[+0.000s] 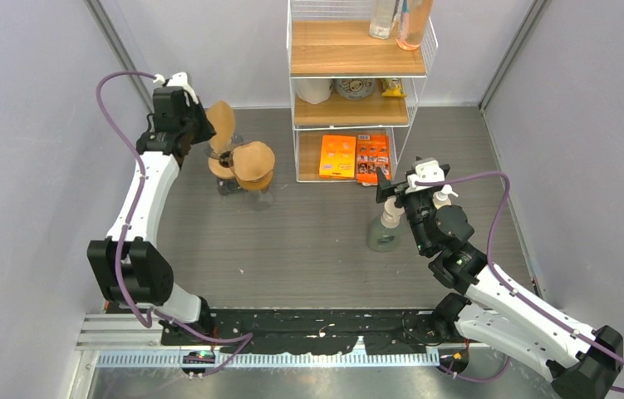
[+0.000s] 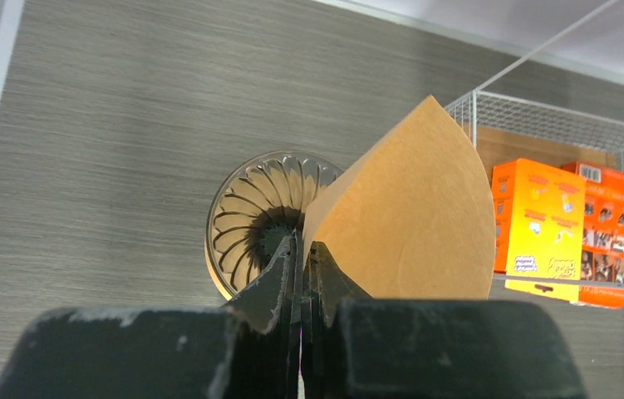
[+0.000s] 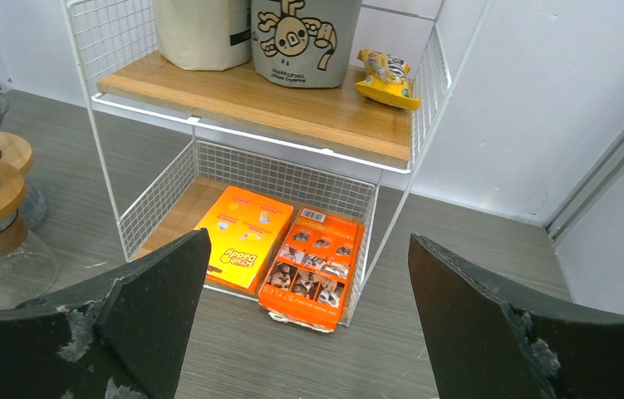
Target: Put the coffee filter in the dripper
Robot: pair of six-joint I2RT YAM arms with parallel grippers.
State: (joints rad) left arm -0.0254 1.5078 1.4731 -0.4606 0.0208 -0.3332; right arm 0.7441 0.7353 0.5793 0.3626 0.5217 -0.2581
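Brown coffee filter: pinched at its pointed end by the left gripper, jaws pressed tight on the paper — held over the dripper.
Dripper: ribbed glass, directly below the filter's tip.
Wire shelf: two orange boxes on the bottom tier.
Right gripper: spread wide, holding nothing — facing the shelf.

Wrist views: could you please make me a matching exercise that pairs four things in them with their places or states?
Things:
1. filter
2. dripper
3. orange boxes
4. right gripper

Places or states:
A. on the bottom shelf of the rack
B. open, holding nothing
C. pinched in the left gripper
D. ribbed, no filter in it

Pairs: 1-C, 2-D, 3-A, 4-B
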